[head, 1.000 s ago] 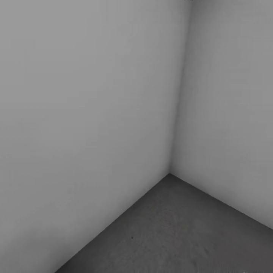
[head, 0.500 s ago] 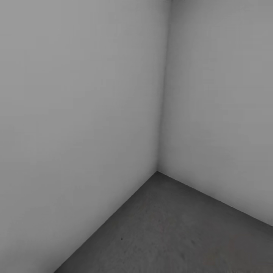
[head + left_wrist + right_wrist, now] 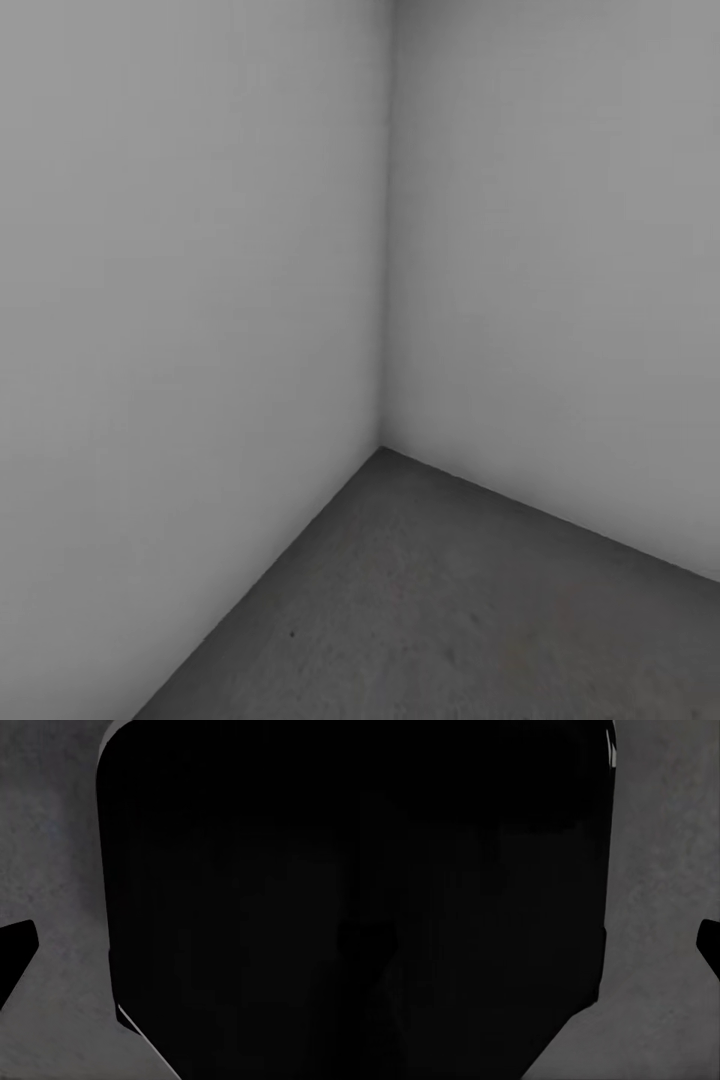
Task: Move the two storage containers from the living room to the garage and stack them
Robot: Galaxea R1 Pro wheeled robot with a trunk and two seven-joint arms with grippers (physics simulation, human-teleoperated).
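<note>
Head view: garage corner, two plain pale grey walls (image 3: 180, 300) meeting at a vertical seam, dark grey concrete floor (image 3: 450, 620) spreading out from the corner toward the camera, open room on it. Left wrist view: large black shape (image 3: 225, 900) with rounded edge against speckled floor (image 3: 60, 870), small dark tip at frame edge. Right wrist view: same kind of black mass (image 3: 480, 900) beside floor. Gripper states: cannot tell for either

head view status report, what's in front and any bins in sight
Facing a bare corner of two pale grey walls over dark concrete floor. No storage container seen. Gripper state unreadable; wrist views show a dark bulk over floor. Nothing blocking ahead.
</note>
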